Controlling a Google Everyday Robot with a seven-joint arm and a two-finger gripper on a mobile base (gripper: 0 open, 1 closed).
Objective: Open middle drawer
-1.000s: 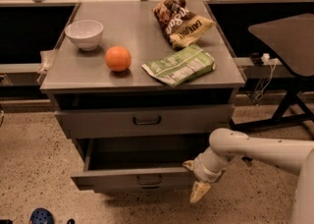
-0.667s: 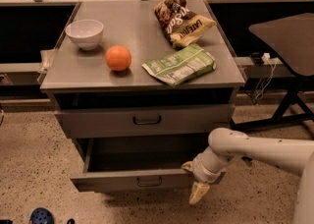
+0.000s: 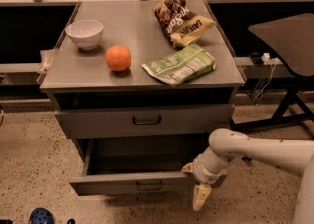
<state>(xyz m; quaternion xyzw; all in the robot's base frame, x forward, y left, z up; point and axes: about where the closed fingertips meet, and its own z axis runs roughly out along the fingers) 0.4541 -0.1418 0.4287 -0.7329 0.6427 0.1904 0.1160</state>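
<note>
The middle drawer [image 3: 122,182] is pulled out from the grey cabinet, below the upper drawer [image 3: 98,122]. Its low front carries a small black bar handle [image 3: 148,185], and its flat grey interior [image 3: 142,163] shows and looks empty. My gripper [image 3: 201,196] hangs pointing down at the right end of this drawer's front, right beside its corner. The white arm [image 3: 255,152] reaches in from the right. Anything below the open drawer is hidden.
On the cabinet top [image 3: 132,31] are a white bowl [image 3: 84,33], an orange [image 3: 118,58], a green snack bag [image 3: 179,64] and a brown chip bag [image 3: 180,19]. A dark table [image 3: 287,41] with black legs stands at the right. A blue object [image 3: 41,215] lies on the floor at lower left.
</note>
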